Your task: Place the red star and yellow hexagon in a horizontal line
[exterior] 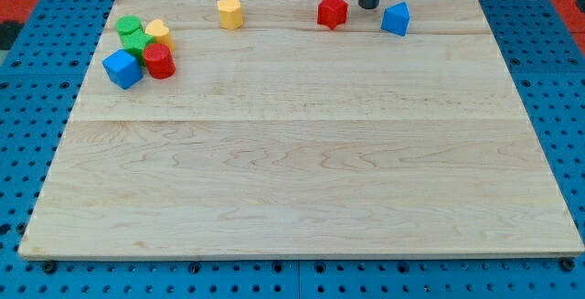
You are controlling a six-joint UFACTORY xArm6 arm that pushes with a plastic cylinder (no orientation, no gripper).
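Observation:
The red star [333,11] lies near the view's top, a little right of centre. The yellow hexagon [229,12] lies to its left at about the same height, apart from it. My tip [368,5] is just right of the red star, between it and a blue block [396,18], with a small gap to each.
A cluster sits at the view's top left: a green block [129,27], a second green block [138,42], a yellow block [158,32], a red cylinder [159,61] and a blue cube [122,68]. The wooden board [302,153] rests on a blue pegboard table.

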